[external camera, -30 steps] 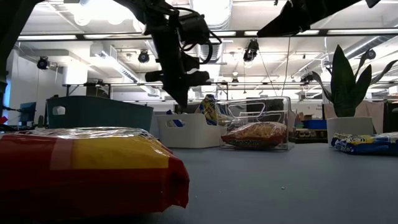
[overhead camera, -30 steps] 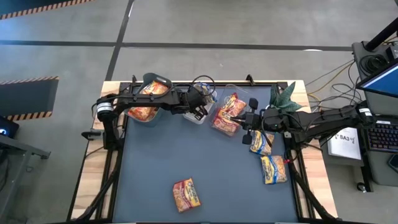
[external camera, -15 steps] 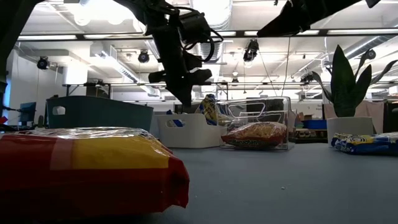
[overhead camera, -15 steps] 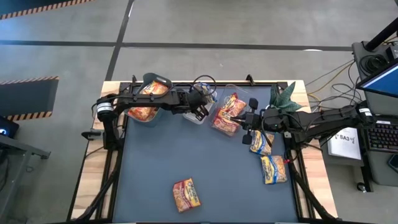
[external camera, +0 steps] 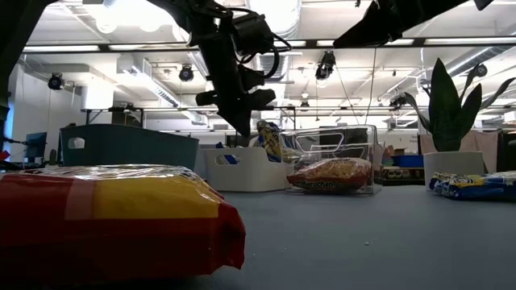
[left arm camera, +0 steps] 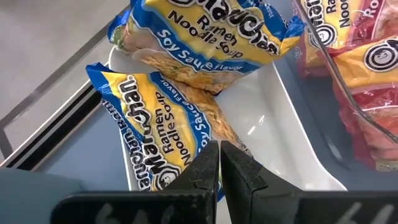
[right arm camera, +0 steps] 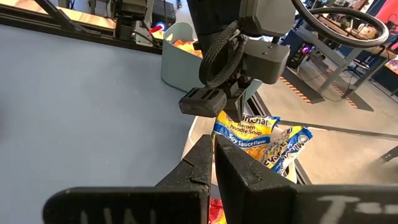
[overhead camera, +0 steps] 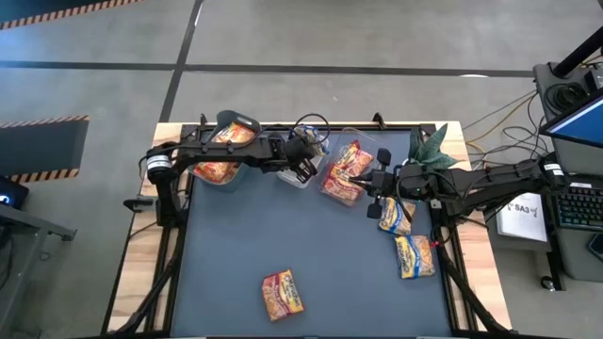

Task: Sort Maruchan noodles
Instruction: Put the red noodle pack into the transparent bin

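Note:
Two blue-and-yellow noodle packets (left arm camera: 186, 118) lie in the white bin (external camera: 242, 169). My left gripper (left arm camera: 219, 168) hangs shut and empty just above them; it also shows in the high view (overhead camera: 303, 168) and the low view (external camera: 242, 121). My right gripper (right arm camera: 214, 155) is shut and empty, held high beside the clear bin (overhead camera: 344, 169), which holds orange-red packets (external camera: 330, 173). Two more blue-and-yellow packets (overhead camera: 396, 215) (overhead camera: 415, 256) lie flat on the mat at the right. One orange-red packet (overhead camera: 283, 294) lies near the front edge.
The grey-green bin (overhead camera: 226, 155) with orange-red packets stands at the far left, beside the white bin. A potted plant (overhead camera: 433, 146) stands at the far right corner. The middle of the blue mat (overhead camera: 283, 235) is bare.
My left gripper has drifted a little toward the table's right above the white bin, staying shut.

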{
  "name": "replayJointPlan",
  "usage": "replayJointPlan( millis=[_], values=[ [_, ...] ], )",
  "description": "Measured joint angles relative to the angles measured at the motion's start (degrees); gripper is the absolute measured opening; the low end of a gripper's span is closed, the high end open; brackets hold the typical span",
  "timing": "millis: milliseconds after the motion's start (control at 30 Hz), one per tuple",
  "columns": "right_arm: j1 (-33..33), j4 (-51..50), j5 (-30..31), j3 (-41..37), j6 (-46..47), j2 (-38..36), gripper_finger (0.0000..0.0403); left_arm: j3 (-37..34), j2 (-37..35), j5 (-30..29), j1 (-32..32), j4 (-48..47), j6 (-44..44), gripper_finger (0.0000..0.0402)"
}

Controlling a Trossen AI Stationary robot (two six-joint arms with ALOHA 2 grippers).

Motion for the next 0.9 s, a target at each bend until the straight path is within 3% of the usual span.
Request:
replayJointPlan(
  millis=[400, 500, 700, 900],
  values=[
    [0.0, 0.0, 0.0, 0.0, -0.1, 0.0, 0.0009, 0.0, 0.0, 0.0, -0.1, 9.1, 4.5, 0.0000],
    [0.0, 0.0, 0.0, 0.0, -0.1, 0.0, 0.0009, 0.0, 0.0, 0.4, 0.5, 8.8, 0.2, 0.0000],
    [0.0, 0.0, 0.0, 0.0, -0.1, 0.0, 0.0009, -0.8, 0.1, 13.9, 6.6, 3.5, -8.8, 0.0000],
    [0.0, 0.0, 0.0, 0.0, -0.5, 0.0, 0.0009, -0.9, 0.1, 15.2, 7.9, 4.5, -9.9, 0.0000]
  ],
)
